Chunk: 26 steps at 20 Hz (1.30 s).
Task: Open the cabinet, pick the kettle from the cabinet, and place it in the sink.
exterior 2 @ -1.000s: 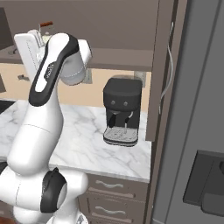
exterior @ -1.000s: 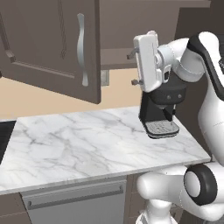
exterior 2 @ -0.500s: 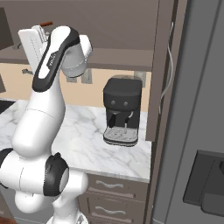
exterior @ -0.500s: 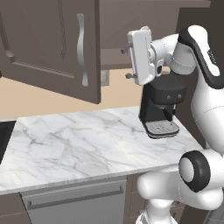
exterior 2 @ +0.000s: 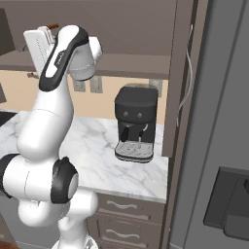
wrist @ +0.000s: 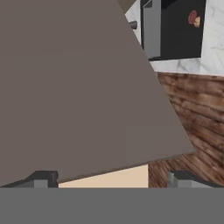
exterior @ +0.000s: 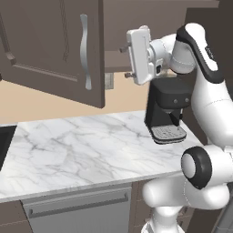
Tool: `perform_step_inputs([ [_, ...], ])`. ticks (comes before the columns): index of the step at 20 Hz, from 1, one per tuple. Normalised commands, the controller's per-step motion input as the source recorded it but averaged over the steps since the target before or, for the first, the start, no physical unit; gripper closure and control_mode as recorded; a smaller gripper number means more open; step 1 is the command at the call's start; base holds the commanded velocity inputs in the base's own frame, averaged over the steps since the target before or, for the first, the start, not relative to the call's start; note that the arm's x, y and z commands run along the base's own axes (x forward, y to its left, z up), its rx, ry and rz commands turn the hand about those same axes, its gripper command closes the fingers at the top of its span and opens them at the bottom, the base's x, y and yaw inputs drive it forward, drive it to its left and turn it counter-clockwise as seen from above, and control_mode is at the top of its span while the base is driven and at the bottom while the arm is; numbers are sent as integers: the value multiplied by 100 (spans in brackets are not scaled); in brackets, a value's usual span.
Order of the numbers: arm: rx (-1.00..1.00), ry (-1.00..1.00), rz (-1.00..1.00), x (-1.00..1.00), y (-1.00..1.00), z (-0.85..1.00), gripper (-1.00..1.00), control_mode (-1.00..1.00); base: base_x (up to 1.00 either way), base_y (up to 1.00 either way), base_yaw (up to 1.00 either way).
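Over the last second the arm has swung left and lifted away from the black coffee machine [exterior: 166, 109], carrying the hand [exterior: 129, 61] up toward the cabinet [exterior: 54, 45]. The hand's jaws stand wide apart and hold nothing. The cabinet door [exterior: 68, 50] with its curved silver handle [exterior: 84, 50] hangs swung out over the marble table [exterior: 82, 150], so opening looks done, at least on this side, and the step in hand is probably the reach inside for the kettle.

In the hand view a broad brown panel, seemingly the open door or the cabinet's underside, covers most of the frame, with the black sink [wrist: 181, 28] far below past its edge. Something small, reddish and cream [wrist: 194, 19] lies in the basin; it is too small to name. I cannot make out the kettle or the cabinet's interior from these angles, so its spot on the shelf is unknown
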Motion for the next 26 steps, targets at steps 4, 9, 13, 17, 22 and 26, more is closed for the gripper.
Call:
perform_step_inputs([
  [4, 0, 0, 0, 12, 19, 0, -100, -100, 0, 0, 0],
  [9, 0, 0, 0, 7, 32, 0, -100, -100, 0, 0, 0],
  [13, 0, 0, 0, 14, 36, -1, -100, -100, 0, 0, 0],
  [17, 0, 0, 0, 25, 34, -12, -100, -100, 0, 0, 0],
  [22, 0, 0, 0, 20, 36, -11, -100, -100, 0, 0, 0],
  [26, 0, 0, 4, 0, 55, 0, -100, -100, 0, 0, 0],
])
